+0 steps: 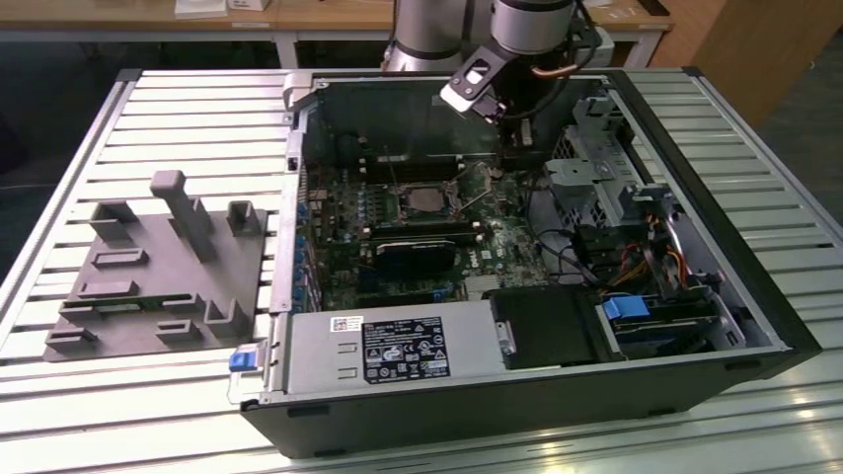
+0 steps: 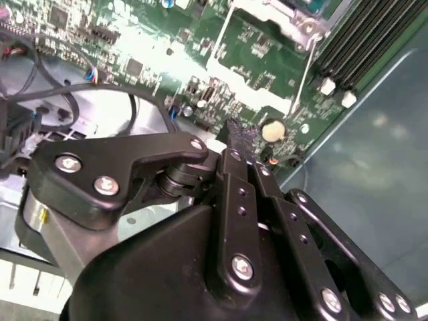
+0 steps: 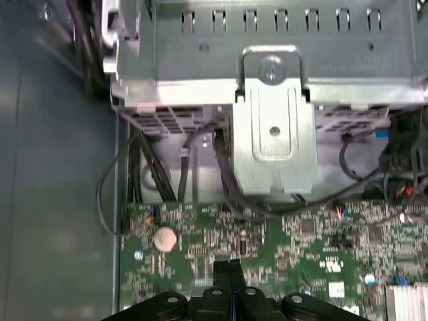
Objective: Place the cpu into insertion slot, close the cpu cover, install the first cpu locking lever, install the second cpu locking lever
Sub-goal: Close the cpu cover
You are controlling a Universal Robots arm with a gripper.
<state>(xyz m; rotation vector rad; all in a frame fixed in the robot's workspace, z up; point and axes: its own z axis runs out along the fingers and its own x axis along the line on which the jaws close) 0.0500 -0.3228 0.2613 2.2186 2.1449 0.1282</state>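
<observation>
Nearest my lens in the second wrist view is the hand (image 2: pixel 239 134): matte black bolted linkage, fingertips clenched flat together just above the green motherboard (image 2: pixel 254 60). In the exterior view I see the cpu (image 1: pixel 424 201), a flat silver-grey square, in the insertion slot (image 1: pixel 395 197), around 8 o'clock from the hand. The black PC case (image 1: pixel 527 415) sits on a ribbed aluminium worktop (image 1: pixel 172 109). There's a grey moulded fixture (image 1: pixel 145 267) at 9 o'clock and wooden desks (image 1: pixel 330 15) at 12.
</observation>
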